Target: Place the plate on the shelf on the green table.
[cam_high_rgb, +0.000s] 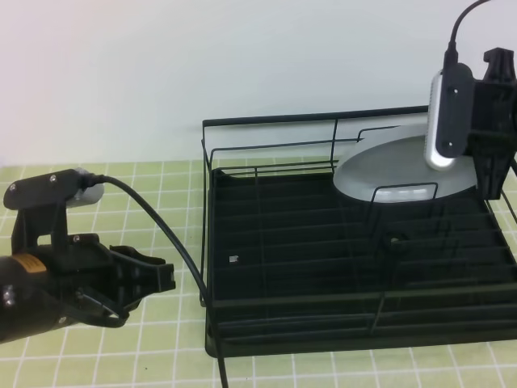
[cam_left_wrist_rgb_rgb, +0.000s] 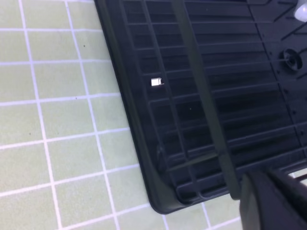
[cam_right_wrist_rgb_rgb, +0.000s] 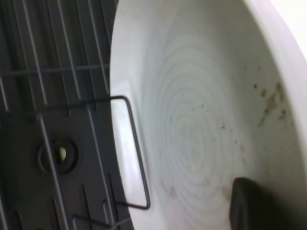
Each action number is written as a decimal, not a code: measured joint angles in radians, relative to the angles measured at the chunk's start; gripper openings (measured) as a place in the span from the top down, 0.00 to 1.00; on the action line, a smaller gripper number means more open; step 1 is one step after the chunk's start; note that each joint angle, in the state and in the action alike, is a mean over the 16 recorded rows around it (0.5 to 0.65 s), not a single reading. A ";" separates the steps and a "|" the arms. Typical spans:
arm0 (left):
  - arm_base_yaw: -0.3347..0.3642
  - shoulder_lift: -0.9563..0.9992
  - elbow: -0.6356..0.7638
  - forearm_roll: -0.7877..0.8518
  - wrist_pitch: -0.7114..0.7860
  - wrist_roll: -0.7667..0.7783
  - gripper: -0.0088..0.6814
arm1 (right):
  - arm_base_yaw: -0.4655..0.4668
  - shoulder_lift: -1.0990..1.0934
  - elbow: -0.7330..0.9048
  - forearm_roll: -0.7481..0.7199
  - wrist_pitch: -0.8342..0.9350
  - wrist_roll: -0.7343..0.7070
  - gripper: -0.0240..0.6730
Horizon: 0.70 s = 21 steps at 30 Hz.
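The pale grey-blue plate (cam_high_rgb: 388,162) is tilted at the back right of the black wire shelf (cam_high_rgb: 323,267), partly behind a wire divider loop (cam_high_rgb: 404,190). My right gripper (cam_high_rgb: 489,182) reaches down at the plate's right rim and is shut on it. In the right wrist view one dark finger (cam_right_wrist_rgb_rgb: 252,206) lies on the plate's ringed, speckled face (cam_right_wrist_rgb_rgb: 192,120). My left gripper (cam_high_rgb: 166,276) is shut and empty, hovering over the green table (cam_high_rgb: 161,186) just left of the shelf. The left wrist view shows the shelf's front left corner (cam_left_wrist_rgb_rgb: 163,201).
The shelf's ribbed tray holds a small white tag (cam_high_rgb: 233,259) and a round drain hole (cam_high_rgb: 395,240). A black cable (cam_high_rgb: 174,234) runs from the left arm down past the shelf's left edge. A white wall stands behind the shelf.
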 joint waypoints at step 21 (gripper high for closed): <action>0.000 0.000 0.000 0.001 -0.001 0.002 0.99 | 0.000 -0.027 0.000 0.065 -0.056 0.038 0.60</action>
